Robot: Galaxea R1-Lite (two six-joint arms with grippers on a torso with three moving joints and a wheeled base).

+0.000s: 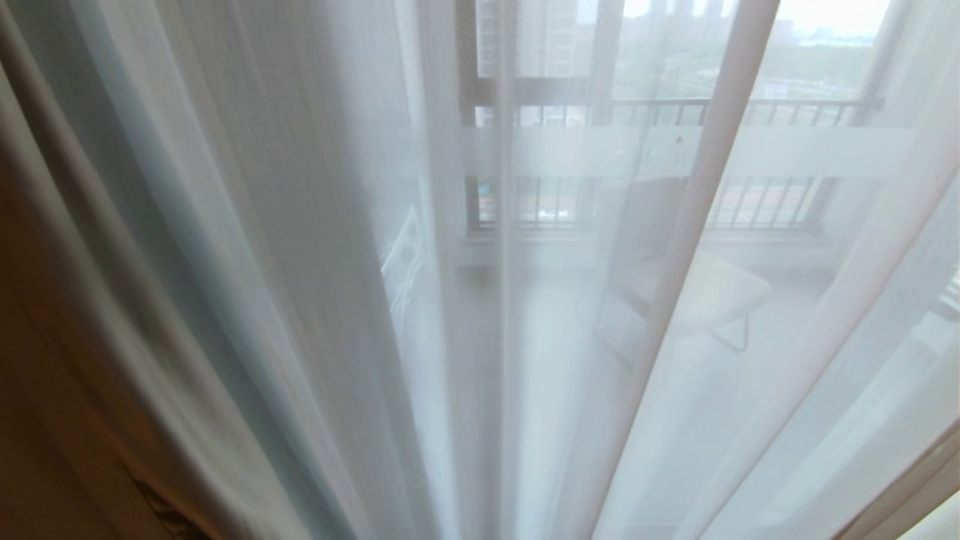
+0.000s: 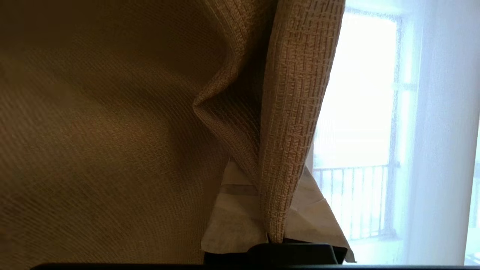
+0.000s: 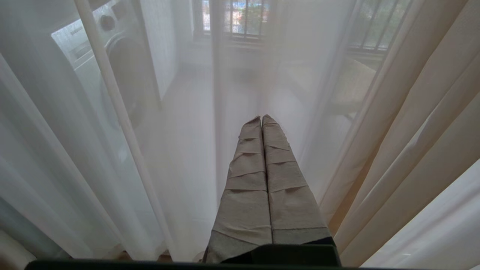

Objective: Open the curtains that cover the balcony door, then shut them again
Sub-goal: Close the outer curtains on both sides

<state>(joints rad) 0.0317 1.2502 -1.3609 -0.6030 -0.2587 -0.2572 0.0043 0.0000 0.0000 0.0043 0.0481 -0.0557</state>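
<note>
The curtains hang in two layers over the balcony door. In the head view the white sheers [image 1: 300, 262] fill the picture, with a beige drape [image 1: 45, 375] at the left edge. The door's frosted band [image 1: 810, 150] shows through the sheers. No arm shows in that view. In the left wrist view my left gripper [image 2: 273, 176] is shut on a fold of the woven beige drape [image 2: 296, 93], which hides the fingertips; the taped fingers [image 2: 232, 213] flank the fold. My right gripper [image 3: 261, 118] is shut with nothing in it, in front of the sheers [image 3: 168, 150].
Behind the glass stand a washing machine [image 3: 112, 56] at one side and a folding chair [image 1: 712, 292] on the balcony floor. A railed window [image 1: 750, 112] lies beyond. Cream drape folds [image 3: 431, 131] hang close beside the right gripper.
</note>
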